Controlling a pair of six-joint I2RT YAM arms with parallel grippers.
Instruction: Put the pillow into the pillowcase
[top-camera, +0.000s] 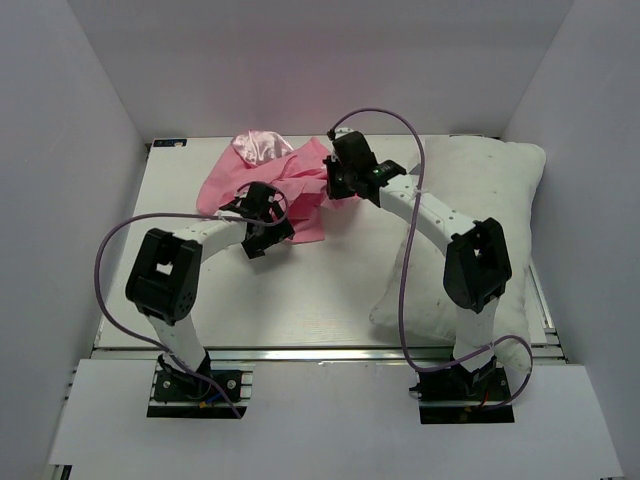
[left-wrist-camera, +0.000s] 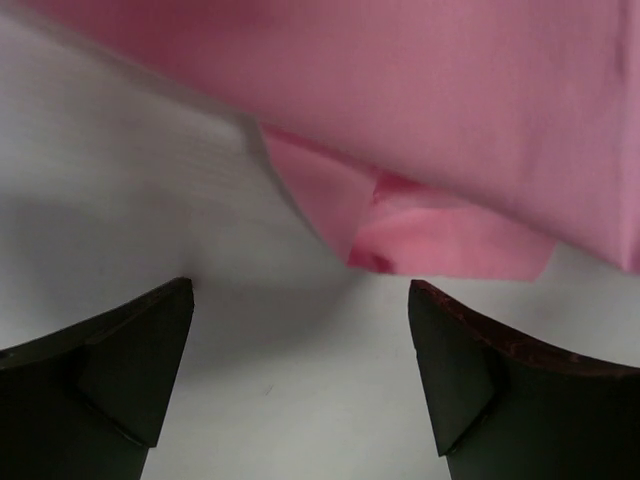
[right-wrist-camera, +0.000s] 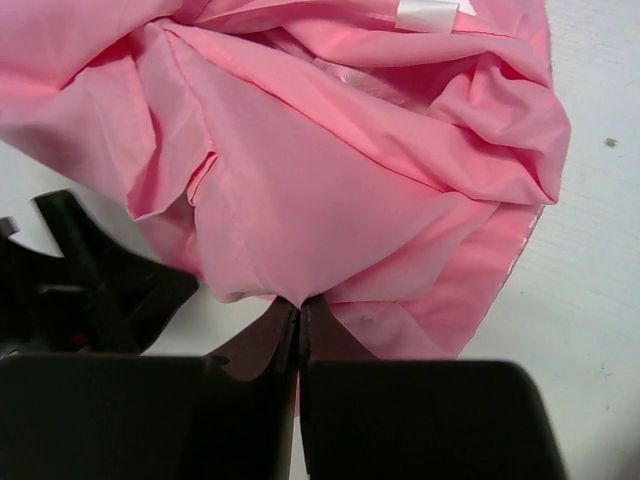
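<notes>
so, step: opening the pillowcase (top-camera: 262, 178), bunched at the worktop's (top-camera: 300, 300) far side
right gripper (right-wrist-camera: 300, 312): pinched tight on a pink fold
left gripper (left-wrist-camera: 300, 300): wide apart, empty, near the hem
pillow (top-camera: 500, 170): lying at the right
next: left should probably grab that hem

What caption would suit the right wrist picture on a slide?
Right gripper pinched shut on a fold of the crumpled pink pillowcase lying on the white table.
</notes>
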